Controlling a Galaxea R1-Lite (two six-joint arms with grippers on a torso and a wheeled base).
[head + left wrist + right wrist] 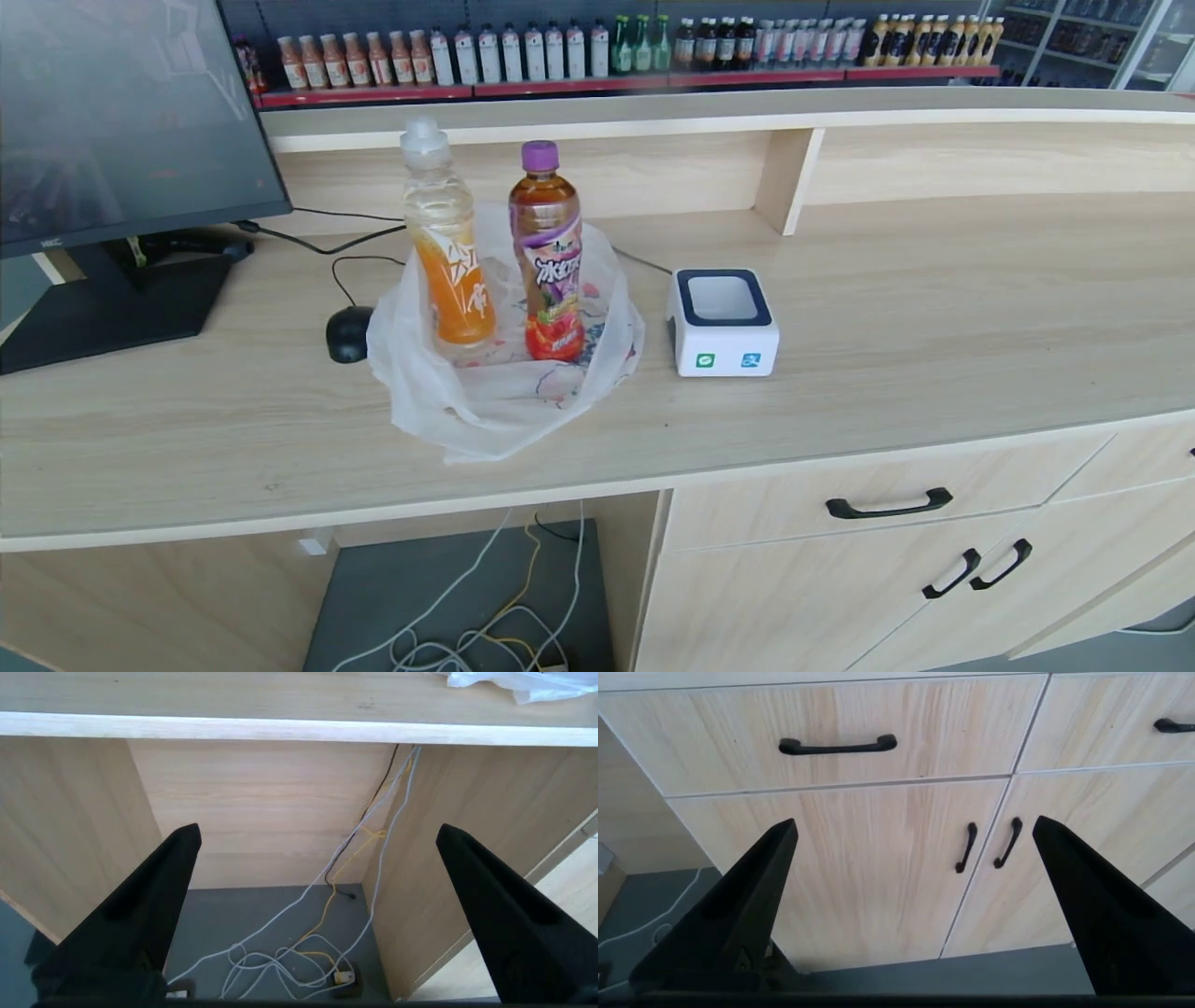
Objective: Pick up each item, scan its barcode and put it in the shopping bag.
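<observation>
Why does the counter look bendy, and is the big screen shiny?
Head view: the counter edge curves, likely from a wide lens; the screen is dark with faint reflections, no strong glare. Left wrist view: the open left gripper shows as plain black shapes against the lit wood panel.

- The screen (121, 112) is cut off by the top and left edges of the head view.
- The wire (644, 260) from the scanner (724, 322) goes behind the shopping bag (485, 411) and is hidden there.
- The shelf bottles (616, 47) far back are too small to read their labels.
- The loose wires (467, 649) under the surface (934, 308) run off the bottom edge.
</observation>
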